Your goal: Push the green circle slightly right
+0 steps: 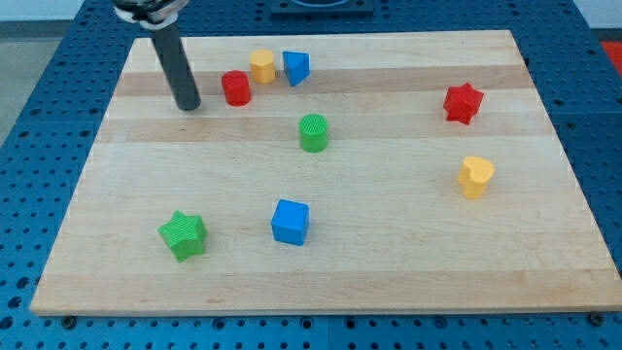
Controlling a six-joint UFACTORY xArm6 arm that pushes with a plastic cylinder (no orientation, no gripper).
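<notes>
The green circle (pixel 313 133) stands a little above the board's middle. My tip (pixel 189 105) touches the board at the upper left, well to the left of the green circle and slightly above it. The red circle (pixel 235 88) lies between my tip and the green circle, just right of my tip.
A yellow block (pixel 261 66) and a blue triangle (pixel 296 68) sit right of the red circle. A red star (pixel 464 103) and a yellow heart (pixel 475 177) are at the right. A green star (pixel 183 235) and a blue cube (pixel 290 222) are lower down on the wooden board (pixel 389 262).
</notes>
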